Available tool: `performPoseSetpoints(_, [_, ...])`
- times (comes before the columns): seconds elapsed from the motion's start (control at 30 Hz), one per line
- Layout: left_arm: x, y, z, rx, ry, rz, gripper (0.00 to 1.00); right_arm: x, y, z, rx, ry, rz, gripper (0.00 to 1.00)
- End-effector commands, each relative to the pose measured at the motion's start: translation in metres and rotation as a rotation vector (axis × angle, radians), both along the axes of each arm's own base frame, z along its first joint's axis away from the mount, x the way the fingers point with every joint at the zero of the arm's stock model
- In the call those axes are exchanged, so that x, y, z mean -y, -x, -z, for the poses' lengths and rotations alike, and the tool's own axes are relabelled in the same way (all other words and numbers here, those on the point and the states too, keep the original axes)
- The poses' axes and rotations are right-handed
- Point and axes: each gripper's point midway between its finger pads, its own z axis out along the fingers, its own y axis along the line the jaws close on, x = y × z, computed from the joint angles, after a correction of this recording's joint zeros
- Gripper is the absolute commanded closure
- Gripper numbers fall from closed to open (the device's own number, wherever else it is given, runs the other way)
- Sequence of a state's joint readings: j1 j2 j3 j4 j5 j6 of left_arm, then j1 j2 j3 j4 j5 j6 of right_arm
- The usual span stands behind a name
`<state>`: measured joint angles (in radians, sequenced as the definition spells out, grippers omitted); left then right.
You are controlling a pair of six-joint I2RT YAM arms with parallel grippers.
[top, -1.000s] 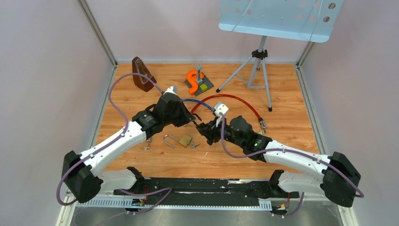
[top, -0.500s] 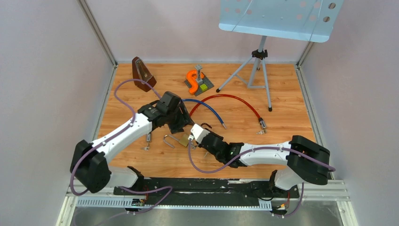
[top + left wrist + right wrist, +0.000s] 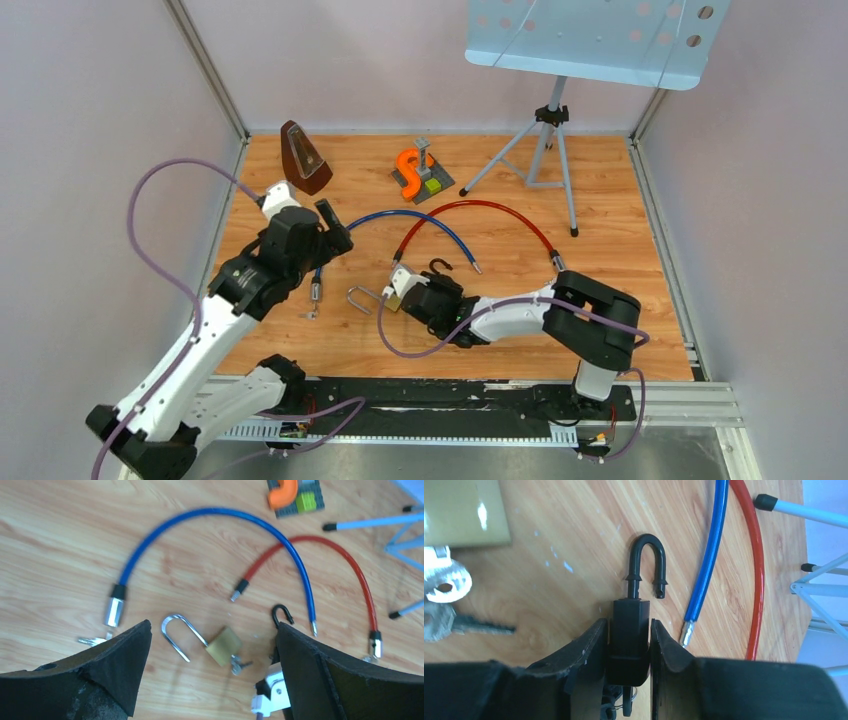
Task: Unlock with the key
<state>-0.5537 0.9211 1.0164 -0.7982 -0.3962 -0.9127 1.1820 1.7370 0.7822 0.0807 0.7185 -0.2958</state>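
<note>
My right gripper (image 3: pixel 629 625) is shut on the body of a small black padlock (image 3: pixel 630 615), whose open shackle (image 3: pixel 647 560) points forward, low over the wood. A key (image 3: pixel 626 705) hangs beneath it, mostly hidden. In the top view this right gripper (image 3: pixel 432 287) sits just right of a brass padlock (image 3: pixel 393 297). The brass padlock (image 3: pixel 225 645) lies flat with its steel shackle (image 3: pixel 180 635) swung open and a key (image 3: pixel 241 665) in its base. My left gripper (image 3: pixel 212 630) is open and empty, raised above it; in the top view the left gripper (image 3: pixel 335 228) is off to the left.
A blue cable lock (image 3: pixel 400 215) and a red cable lock (image 3: pixel 490 207) arc across the table's middle, the blue one's end and keys (image 3: pixel 313 300) near the left. A metronome (image 3: pixel 303 158), an orange S-shaped piece (image 3: pixel 410 170) and a music stand's tripod (image 3: pixel 545 140) stand at the back.
The left gripper has opened, let go and drawn back up to the left. The right arm has come down, bringing the black padlock beside the brass one.
</note>
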Motion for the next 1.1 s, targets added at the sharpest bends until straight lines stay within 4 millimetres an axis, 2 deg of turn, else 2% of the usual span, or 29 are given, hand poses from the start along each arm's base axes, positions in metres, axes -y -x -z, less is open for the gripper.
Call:
performPoseSetpoints(0.0, [-0.062,0.005,-0.043,0.180,-0.254,-0.097,0.00,-0.022,0.005,0.011,-0.112,-0.015,0.019,0.70])
performPoseSetpoints(0.1, [-0.091,0.016,-0.060,0.263,-0.369,-0.141,0.00,-0.033,0.021,0.013,-0.232,-0.063,0.008,0.53])
performPoseSetpoints(0.17, [-0.103,0.020,-0.068,0.332,-0.425,-0.143,0.00,-0.038,0.029,0.006,-0.285,-0.102,0.004,0.46])
performPoseSetpoints(0.3, [-0.118,0.030,-0.078,0.462,-0.451,-0.169,0.00,-0.043,0.041,-0.019,-0.354,-0.171,0.000,0.31])
performPoseSetpoints(0.37, [-0.122,0.035,-0.084,0.517,-0.465,-0.165,0.00,-0.043,0.040,-0.037,-0.369,-0.231,0.015,0.23])
performPoseSetpoints(0.47, [-0.128,0.043,-0.091,0.561,-0.480,-0.161,0.00,-0.037,0.024,-0.068,-0.371,-0.349,0.081,0.17])
performPoseSetpoints(0.57, [-0.137,0.053,-0.093,0.588,-0.482,-0.187,0.00,-0.016,-0.008,-0.107,-0.340,-0.508,0.196,0.14])
performPoseSetpoints(0.63, [-0.144,0.059,-0.093,0.602,-0.469,-0.217,0.00,0.008,-0.030,-0.133,-0.300,-0.634,0.299,0.10])
performPoseSetpoints(0.7, [-0.149,0.065,-0.093,0.617,-0.457,-0.239,0.00,0.040,-0.050,-0.157,-0.248,-0.763,0.419,0.05])
performPoseSetpoints(0.83, [-0.160,0.075,-0.095,0.643,-0.428,-0.291,0.00,0.126,-0.068,-0.196,-0.099,-0.997,0.652,0.00])
performPoseSetpoints(0.93, [-0.168,0.082,-0.096,0.657,-0.412,-0.337,0.00,0.198,-0.060,-0.221,0.095,-1.108,0.807,0.00])
performPoseSetpoints(1.0, [-0.172,0.085,-0.096,0.667,-0.402,-0.360,0.00,0.237,-0.044,-0.241,0.243,-1.156,0.869,0.00])
performPoseSetpoints(1.07, [-0.176,0.088,-0.097,0.676,-0.392,-0.382,0.00,0.270,-0.018,-0.267,0.401,-1.216,0.901,0.00])
